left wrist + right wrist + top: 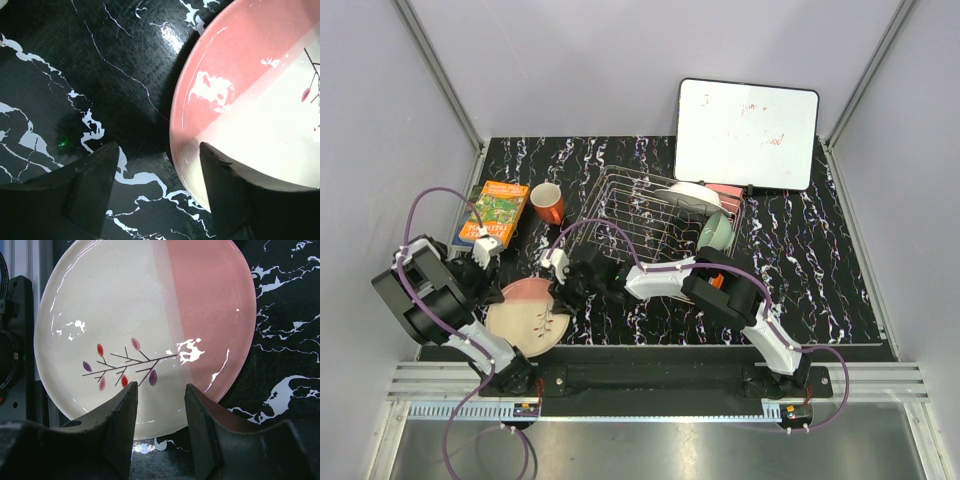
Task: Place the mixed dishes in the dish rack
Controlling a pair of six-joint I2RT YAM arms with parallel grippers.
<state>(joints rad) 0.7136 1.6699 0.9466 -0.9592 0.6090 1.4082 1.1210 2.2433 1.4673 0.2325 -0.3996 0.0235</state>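
The pink-and-cream plate with the twig motif (528, 315) lies flat on the black marble table at the near left. My left gripper (492, 262) is open at the plate's far-left rim; in the left wrist view (160, 170) one finger stands over the plate (250, 100) and the other over the table. My right gripper (563, 292) is open and empty at the plate's right rim; in the right wrist view (161, 390) its fingers hang just above the plate's edge (125, 315). The dish rack (650, 215) holds a white dish (688, 195) and a pale green bowl (715, 232). An orange-red mug (548, 203) stands left of the rack.
A green-orange book (492, 212) lies at the far left beside the mug. A whiteboard (747, 133) leans on the back wall behind the rack. A pink item (725, 190) shows at the rack's far right corner. Grey walls enclose the table (820, 260).
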